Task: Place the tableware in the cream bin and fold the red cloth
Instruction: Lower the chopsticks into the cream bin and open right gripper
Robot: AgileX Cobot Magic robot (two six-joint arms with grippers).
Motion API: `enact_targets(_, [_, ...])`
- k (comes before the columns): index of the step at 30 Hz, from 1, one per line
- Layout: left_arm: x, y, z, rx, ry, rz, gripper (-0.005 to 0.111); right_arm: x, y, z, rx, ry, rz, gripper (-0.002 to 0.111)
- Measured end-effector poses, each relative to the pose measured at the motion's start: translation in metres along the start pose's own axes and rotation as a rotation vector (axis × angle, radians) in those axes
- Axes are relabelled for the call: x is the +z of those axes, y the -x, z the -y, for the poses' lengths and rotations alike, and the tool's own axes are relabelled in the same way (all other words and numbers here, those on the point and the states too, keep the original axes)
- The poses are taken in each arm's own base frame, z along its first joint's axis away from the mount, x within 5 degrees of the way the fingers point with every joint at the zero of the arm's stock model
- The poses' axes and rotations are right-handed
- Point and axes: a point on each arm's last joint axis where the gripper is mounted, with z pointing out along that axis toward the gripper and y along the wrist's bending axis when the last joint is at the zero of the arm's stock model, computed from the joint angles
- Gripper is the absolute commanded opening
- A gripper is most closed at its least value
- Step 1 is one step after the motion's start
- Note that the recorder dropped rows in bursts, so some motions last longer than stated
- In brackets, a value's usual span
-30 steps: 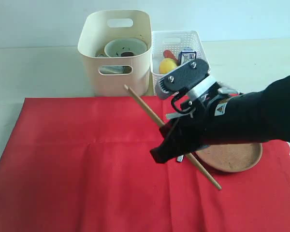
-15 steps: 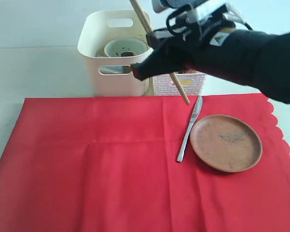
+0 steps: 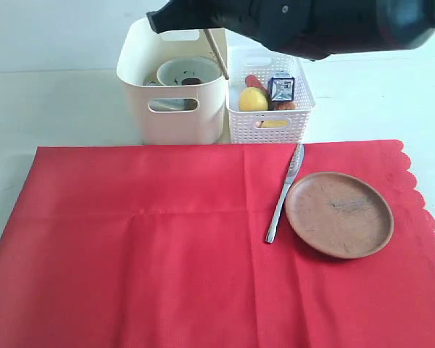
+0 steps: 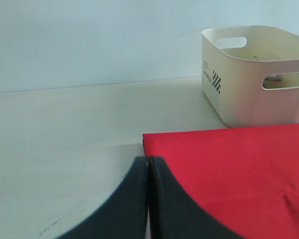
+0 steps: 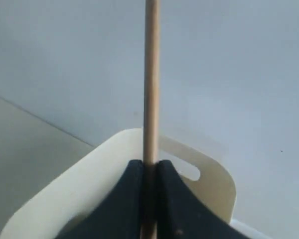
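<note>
- Red fabric cloth, scalloped, is lying unfolded; silver table knife and round reddish-brown plate are waiting on it.
- Left gripper is hovering pinched shut, empty, by its corner.
- Right gripper, risen off the cloth, is clamping single wooden chopstick above tall cream plastic bin; release looks next.
- Bin's side print is reading illegible.

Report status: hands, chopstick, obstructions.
Right hand shut on chopstick, tip near cream bin rim. Left hand shut, empty, near red cloth corner. Knife and plate lie on cloth; nothing blocking.
</note>
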Motion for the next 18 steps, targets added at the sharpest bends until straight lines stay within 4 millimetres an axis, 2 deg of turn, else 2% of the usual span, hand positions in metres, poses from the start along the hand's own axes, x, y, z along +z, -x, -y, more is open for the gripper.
enact_targets(7, [0.0,0.0,0.0,0.0,0.0,0.0,0.003,0.039,-0.011,-0.001,0.003,-0.011,0.007,0.0])
enact_targets(13, [0.0,0.0,0.0,0.0,0.0,0.0,0.003,0.056,-0.018,-0.003,0.003,-0.021,0.02,0.001])
enact_targets(18, [0.0,0.0,0.0,0.0,0.0,0.0,0.003,0.061,-0.024,0.0,0.065,-0.073,0.044,0.016])
